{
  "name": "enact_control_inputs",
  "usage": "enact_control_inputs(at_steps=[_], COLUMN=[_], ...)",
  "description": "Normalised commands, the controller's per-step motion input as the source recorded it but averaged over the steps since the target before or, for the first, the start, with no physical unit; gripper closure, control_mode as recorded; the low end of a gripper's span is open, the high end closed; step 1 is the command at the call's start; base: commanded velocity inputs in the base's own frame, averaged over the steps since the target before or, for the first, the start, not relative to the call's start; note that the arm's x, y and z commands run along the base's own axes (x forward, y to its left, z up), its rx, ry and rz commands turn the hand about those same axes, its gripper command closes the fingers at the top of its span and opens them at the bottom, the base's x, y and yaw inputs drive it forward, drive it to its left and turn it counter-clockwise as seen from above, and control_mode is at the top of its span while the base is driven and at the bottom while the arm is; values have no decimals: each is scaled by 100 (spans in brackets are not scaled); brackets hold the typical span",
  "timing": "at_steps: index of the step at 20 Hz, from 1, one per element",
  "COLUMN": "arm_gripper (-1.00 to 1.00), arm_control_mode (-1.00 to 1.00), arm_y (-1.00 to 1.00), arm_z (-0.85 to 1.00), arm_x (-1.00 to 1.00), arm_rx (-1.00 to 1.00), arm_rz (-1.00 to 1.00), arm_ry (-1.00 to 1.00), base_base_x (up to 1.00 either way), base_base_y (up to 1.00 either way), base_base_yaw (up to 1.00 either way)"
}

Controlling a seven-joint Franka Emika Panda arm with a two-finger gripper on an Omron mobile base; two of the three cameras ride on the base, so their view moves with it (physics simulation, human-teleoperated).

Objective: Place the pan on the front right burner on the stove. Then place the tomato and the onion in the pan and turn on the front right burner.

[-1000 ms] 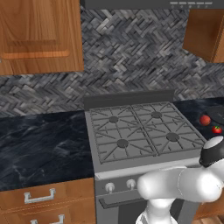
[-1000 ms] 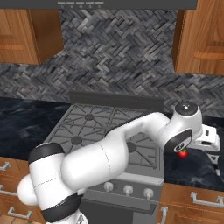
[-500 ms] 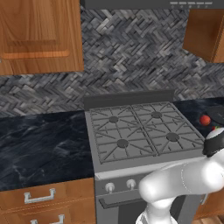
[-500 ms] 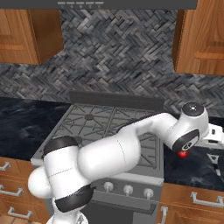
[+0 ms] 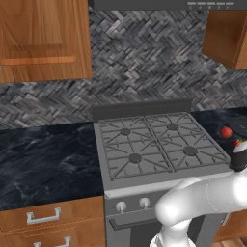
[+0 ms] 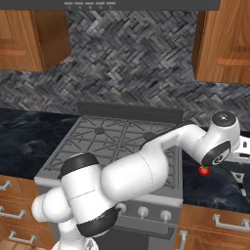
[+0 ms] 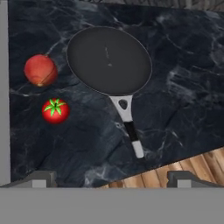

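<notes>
In the hand view the dark round pan (image 7: 109, 61) lies on the black marble counter, its thin handle (image 7: 129, 127) pointing toward me. Left of the pan sit the dull red-brown onion (image 7: 40, 70) and, nearer to me, the bright red tomato (image 7: 55, 110) with its green top. My gripper (image 7: 111, 178) hangs open above the counter's front edge, below the handle's end, with nothing between its fingers. In the left base view the onion (image 5: 226, 132), tomato (image 5: 237, 143) and pan (image 5: 240, 124) lie right of the stove (image 5: 159, 144); its front right burner (image 5: 190, 151) is bare. The tomato (image 6: 203, 170) shows under my arm.
The counter's front edge (image 7: 144, 173) runs close under my hand, with wood floor beyond it. The stove's grey side (image 7: 4, 87) borders the counter at the left of the hand view. White knobs (image 5: 120, 206) line the stove front. Wooden cabinets (image 6: 227, 39) hang above.
My arm has swung further right, carrying the hand out over the counter beside the stove. The pan, tomato and onion have not moved. The gripper stays open.
</notes>
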Motion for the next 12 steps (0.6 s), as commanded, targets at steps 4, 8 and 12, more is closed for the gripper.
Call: enact_control_inputs(at_steps=[4, 8, 12], arm_gripper=[-100, -100, -100], arm_control_mode=[-100, -100, -100], arm_y=[-35, -12, -6], arm_z=[-14, -15, -7], arm_x=[4, 0, 1], arm_rx=[0, 0, 0], arm_rz=[0, 0, 0], arm_ry=[0, 0, 0], base_base_x=[0, 0, 0], base_base_y=[0, 0, 0], base_base_yaw=[0, 0, 0])
